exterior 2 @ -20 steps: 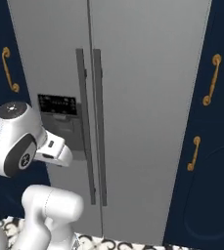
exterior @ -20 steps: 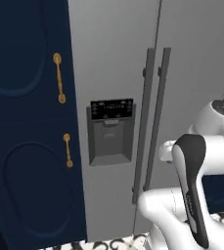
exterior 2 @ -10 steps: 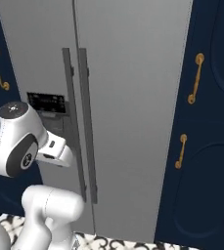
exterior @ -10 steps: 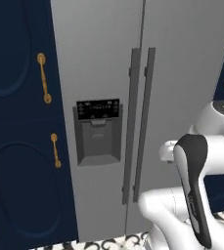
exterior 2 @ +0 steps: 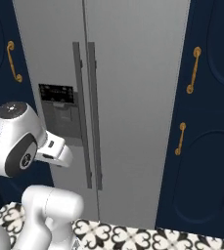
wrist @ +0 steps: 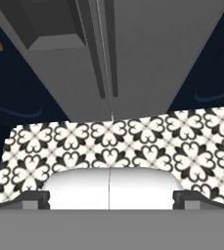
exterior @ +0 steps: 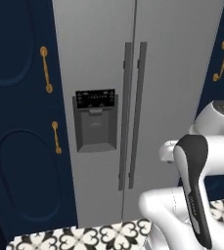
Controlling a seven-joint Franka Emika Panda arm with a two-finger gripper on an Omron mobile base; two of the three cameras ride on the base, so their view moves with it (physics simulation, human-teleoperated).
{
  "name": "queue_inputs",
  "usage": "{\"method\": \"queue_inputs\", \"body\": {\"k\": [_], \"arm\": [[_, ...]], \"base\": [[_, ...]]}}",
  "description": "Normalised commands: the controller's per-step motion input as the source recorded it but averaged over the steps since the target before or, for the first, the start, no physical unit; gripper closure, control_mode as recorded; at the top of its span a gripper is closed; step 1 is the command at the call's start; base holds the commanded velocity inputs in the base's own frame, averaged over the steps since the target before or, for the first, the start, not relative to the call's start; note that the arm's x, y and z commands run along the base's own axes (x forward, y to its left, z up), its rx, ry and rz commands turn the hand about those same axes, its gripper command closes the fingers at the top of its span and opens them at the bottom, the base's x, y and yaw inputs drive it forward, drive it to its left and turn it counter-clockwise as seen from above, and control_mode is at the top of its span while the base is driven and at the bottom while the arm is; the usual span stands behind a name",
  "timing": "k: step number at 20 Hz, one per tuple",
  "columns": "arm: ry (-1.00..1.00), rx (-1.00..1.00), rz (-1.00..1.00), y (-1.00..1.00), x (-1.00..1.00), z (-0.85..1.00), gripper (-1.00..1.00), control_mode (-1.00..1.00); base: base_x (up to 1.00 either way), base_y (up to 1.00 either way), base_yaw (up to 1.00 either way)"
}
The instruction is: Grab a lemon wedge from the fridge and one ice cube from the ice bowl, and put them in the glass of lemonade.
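The fridge [exterior: 172,73] looks like smooth, matt grey metal, and its two long bar handles [exterior: 133,114] at the middle seam have the same dull finish. The dispenser panel [exterior: 95,99] on its left door is glossy black, like plastic. The cabinets [exterior: 15,146] either side of the fridge are smooth matt navy, with shiny brass-like handles [exterior: 46,69]. The floor tiles [wrist: 133,141] below the fridge look smooth, patterned black on white.

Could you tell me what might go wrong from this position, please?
The fridge is shut, and its two bar handles stand close together, so the open gripper could catch the wrong one or both. The arm is folded low near the doors; a door swinging out might strike it.
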Motion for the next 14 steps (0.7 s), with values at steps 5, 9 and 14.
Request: {"method": "queue_inputs", "body": {"k": [5, 9, 14], "arm": [[0.0, 0.0, 0.0, 0.0, 0.0, 0.0, -1.0, 1.0], [0.0, 0.0, 0.0, 0.0, 0.0, 0.0, -1.0, 1.0], [0.0, 0.0, 0.0, 0.0, 0.0, 0.0, -1.0, -1.0]], "base": [[-0.2, 0.0, 0.0], [0.0, 0.0, 0.0], [0.0, 0.0, 0.0]]}}
